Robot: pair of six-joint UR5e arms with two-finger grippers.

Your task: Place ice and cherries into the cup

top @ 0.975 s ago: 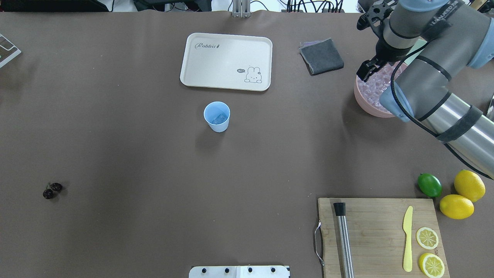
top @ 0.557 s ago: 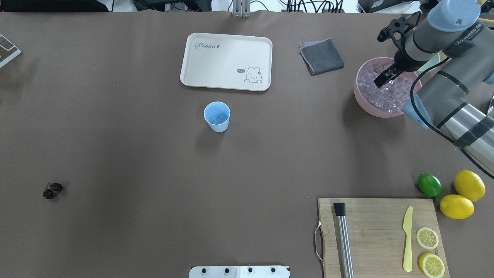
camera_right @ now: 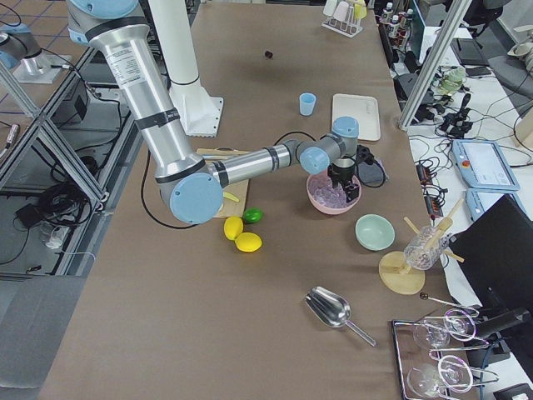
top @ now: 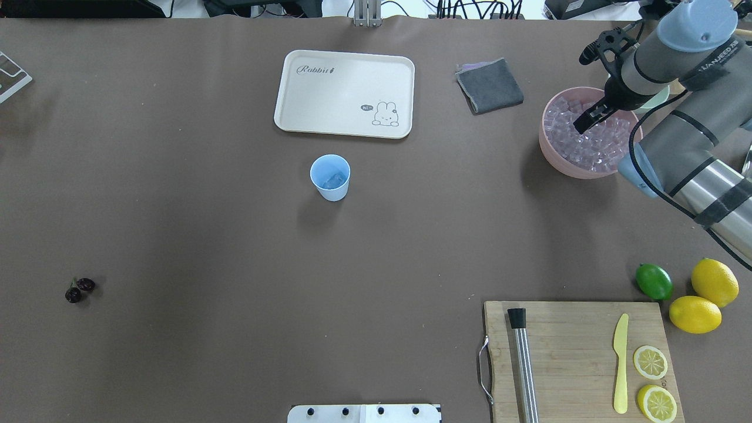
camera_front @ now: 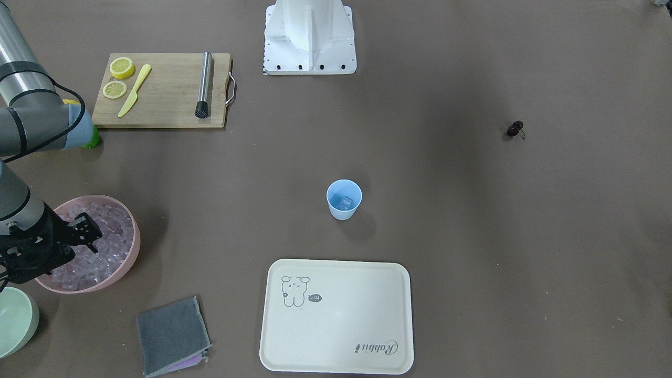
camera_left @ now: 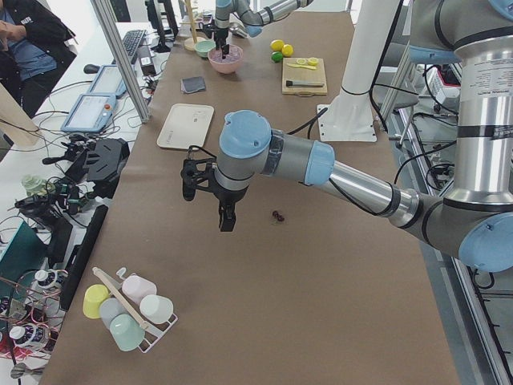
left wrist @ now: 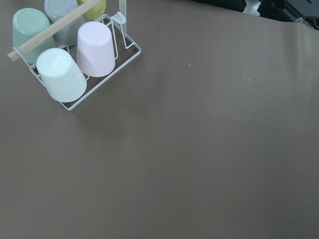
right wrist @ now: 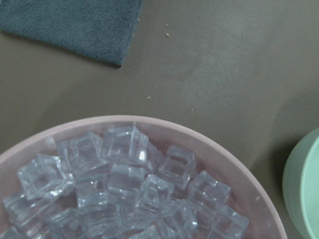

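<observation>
The light-blue cup (top: 330, 176) stands upright mid-table, below the tray, with an ice cube showing inside it. More ice (top: 593, 150) fills the pink bowl (top: 552, 158) at the far right. My right gripper (top: 581, 125) hangs over the middle of that ice with its tips down among the cubes, and it looks open. The right wrist view shows the ice (right wrist: 124, 174) close up and no fingers. The cherries (top: 79, 289) lie alone at the near left. My left gripper (camera_left: 227, 218) shows only in the exterior left view, above the table beside the cherries (camera_left: 277, 216); I cannot tell its state.
A cream tray (top: 343, 94) and a grey cloth (top: 489, 85) lie at the back. A cutting board (top: 576, 352) with a muddler, a yellow knife and lemon slices sits near right, beside a lime (top: 654, 281) and two lemons. A pale green bowl (camera_front: 16, 320) stands by the pink bowl.
My right gripper swung from the pink bowl's left rim to over the middle of the ice and turned its wrist. In the last half second it barely moved.
</observation>
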